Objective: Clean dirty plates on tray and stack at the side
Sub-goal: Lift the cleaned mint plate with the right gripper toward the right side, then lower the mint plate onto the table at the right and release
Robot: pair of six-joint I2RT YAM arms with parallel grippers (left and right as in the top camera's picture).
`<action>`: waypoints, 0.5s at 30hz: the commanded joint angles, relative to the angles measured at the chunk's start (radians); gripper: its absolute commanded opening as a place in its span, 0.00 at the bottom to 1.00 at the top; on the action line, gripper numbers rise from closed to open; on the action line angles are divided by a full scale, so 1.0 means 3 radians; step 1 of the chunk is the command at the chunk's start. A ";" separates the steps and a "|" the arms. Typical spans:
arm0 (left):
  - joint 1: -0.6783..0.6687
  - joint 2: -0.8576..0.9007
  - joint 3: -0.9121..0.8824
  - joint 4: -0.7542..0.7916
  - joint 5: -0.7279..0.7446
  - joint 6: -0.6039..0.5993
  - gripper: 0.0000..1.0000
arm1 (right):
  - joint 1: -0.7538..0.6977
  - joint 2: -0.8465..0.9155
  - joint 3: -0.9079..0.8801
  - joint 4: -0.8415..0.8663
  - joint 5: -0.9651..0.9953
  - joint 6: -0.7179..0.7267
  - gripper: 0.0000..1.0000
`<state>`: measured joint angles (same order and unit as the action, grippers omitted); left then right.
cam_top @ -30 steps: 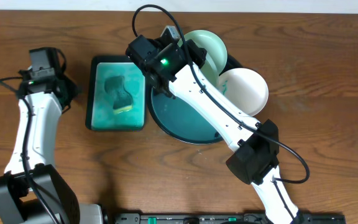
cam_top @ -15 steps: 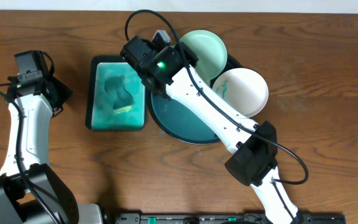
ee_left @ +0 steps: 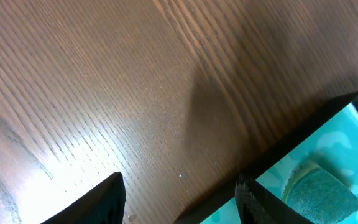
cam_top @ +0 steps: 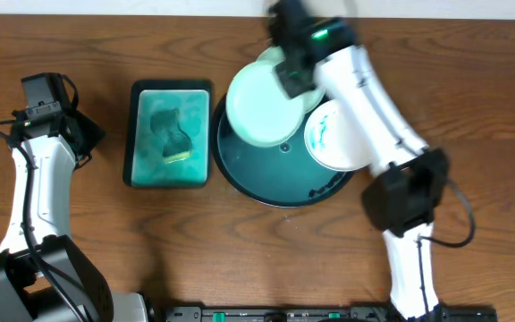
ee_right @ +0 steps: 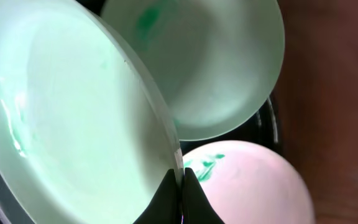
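Note:
My right gripper (ee_right: 181, 177) is shut on the rim of a pale mint-green plate (ee_right: 73, 118). It holds the plate (cam_top: 262, 105) tilted above the back left of the large round tray (cam_top: 266, 177). The held plate has faint teal smears on its inside. A second mint-green plate (ee_right: 210, 68) and a white plate (cam_top: 333, 136) with teal smears rest at the tray's back and right rim. In the overhead view the right gripper (cam_top: 290, 79) is at the held plate's far edge. My left gripper (ee_left: 179, 208) stands open and empty over bare wood.
A smaller rectangular teal tray (cam_top: 146, 134) lies left of the round tray, with a sponge (cam_top: 177, 154) in it. Its dark corner (ee_left: 303, 134) and the sponge (ee_left: 319, 193) lie just right of my left fingers. Bare wood-grain tabletop (cam_top: 472, 107) stretches to the right.
The right arm has swung from the round tray's left side to its back, and a mint-green plate now hangs raised in its gripper. The left arm drew slightly left, then held still.

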<state>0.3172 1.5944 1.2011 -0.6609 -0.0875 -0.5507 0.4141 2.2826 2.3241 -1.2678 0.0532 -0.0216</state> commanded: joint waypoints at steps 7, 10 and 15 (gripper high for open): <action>0.0008 -0.0009 -0.0019 -0.0018 -0.0003 -0.0027 0.58 | -0.1118 0.0004 0.0008 -0.0011 -0.1789 -0.0008 0.01; 0.0008 -0.0009 -0.0019 -0.0015 0.0038 -0.0028 0.58 | -0.1391 0.0004 -0.0009 -0.0005 -0.1816 0.0090 0.01; 0.0008 -0.0009 -0.0019 -0.0013 0.0437 -0.0025 0.58 | -0.1775 0.0004 -0.0020 0.0053 -0.1815 0.0324 0.01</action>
<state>0.3172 1.5944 1.2011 -0.6617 -0.0444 -0.5503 -0.0673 2.2826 2.3219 -1.2598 -0.4377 0.0170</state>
